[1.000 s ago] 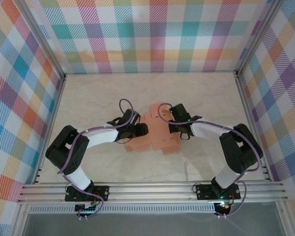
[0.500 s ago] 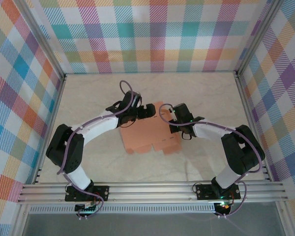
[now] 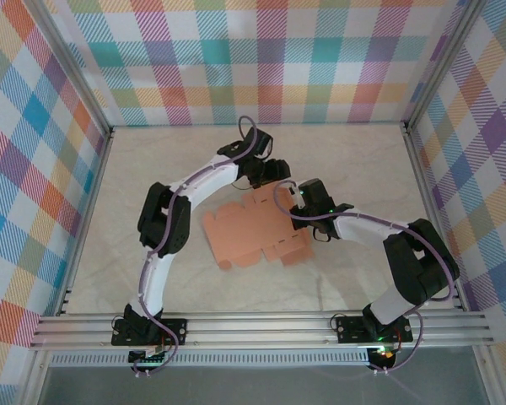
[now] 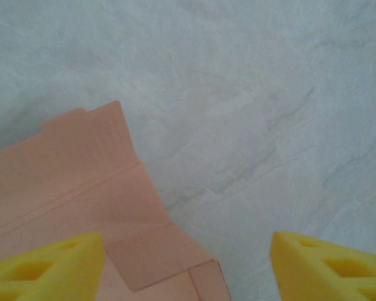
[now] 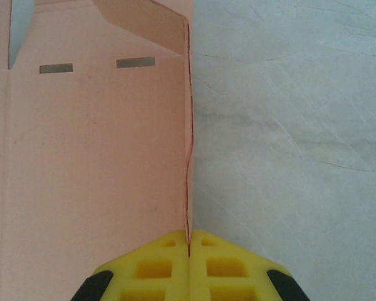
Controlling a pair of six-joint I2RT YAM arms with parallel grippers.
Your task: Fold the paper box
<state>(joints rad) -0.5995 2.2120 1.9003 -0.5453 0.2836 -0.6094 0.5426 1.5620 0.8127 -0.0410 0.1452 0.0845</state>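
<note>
Pale marbled table. Paper box lies mid-frame, right gripper pinched shut on its right edge. Left gripper spread wide, empty, by its upper edge.

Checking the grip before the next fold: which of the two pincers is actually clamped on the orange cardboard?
The right pincer: it is shut on the edge of the paper box. The left pincer stands wide open above the sheet, holding nothing.

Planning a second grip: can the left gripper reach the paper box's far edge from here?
Probably yes: the left gripper hangs open beside that edge of the paper box, with nothing between; the right gripper pinches another edge.
</note>
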